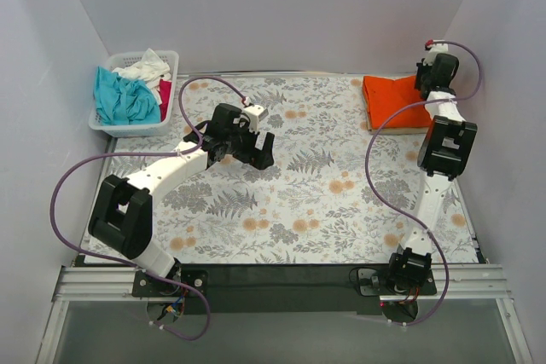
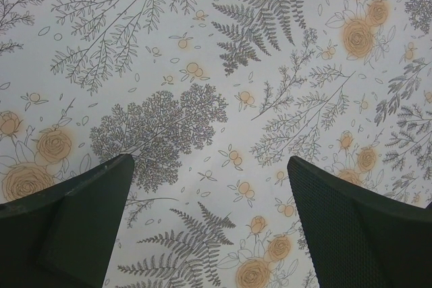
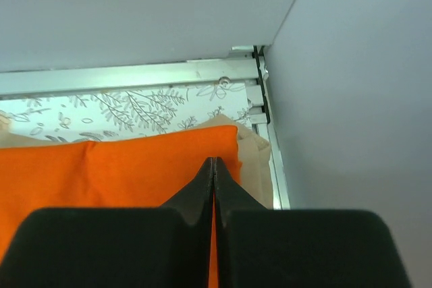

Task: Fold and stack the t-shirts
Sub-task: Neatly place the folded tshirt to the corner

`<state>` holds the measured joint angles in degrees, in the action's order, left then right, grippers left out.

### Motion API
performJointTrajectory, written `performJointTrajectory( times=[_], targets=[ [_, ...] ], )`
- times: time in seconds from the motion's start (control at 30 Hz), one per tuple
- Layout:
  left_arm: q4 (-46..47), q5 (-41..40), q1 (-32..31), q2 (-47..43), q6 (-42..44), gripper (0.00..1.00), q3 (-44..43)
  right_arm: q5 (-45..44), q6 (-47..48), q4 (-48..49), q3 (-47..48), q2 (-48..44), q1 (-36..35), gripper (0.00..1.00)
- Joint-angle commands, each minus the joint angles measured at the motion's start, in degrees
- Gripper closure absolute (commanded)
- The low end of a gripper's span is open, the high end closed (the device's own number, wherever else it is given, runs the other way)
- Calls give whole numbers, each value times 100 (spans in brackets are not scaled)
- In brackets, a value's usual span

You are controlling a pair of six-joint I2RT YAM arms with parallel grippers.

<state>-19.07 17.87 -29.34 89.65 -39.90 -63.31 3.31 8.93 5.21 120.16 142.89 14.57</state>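
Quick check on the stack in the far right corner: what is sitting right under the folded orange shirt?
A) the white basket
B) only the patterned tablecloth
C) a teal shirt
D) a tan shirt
D: in the right wrist view a tan shirt pokes out from under the right edge of the orange shirt.

You're working in a lab test cell: plain white panel walls (image 1: 281,6) box in a floral-covered table (image 1: 324,210), fronted by an aluminium rail (image 1: 94,284).
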Motion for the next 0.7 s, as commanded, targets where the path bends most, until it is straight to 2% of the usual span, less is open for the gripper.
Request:
performJointTrajectory(
  times=[0.0,0.43,0.53,0.57,0.67],
  targets=[
    [17,85,34,-35,-18,9,-129,-305,214,349,122,230,11,99],
    [-105,85,113,79,-123,9,-279,-1253,812,533,420,442,20,96],
    [-167,155,244,-17,-237,7,-322,-1062,900,533,351,144,20,82],
    [-211,173,323,-52,-272,7,-375,-921,813,516,72,-197,20,62],
    [-342,252,481,-157,-404,5,-506,-473,786,463,-378,-1022,-94,31]
  ],
)
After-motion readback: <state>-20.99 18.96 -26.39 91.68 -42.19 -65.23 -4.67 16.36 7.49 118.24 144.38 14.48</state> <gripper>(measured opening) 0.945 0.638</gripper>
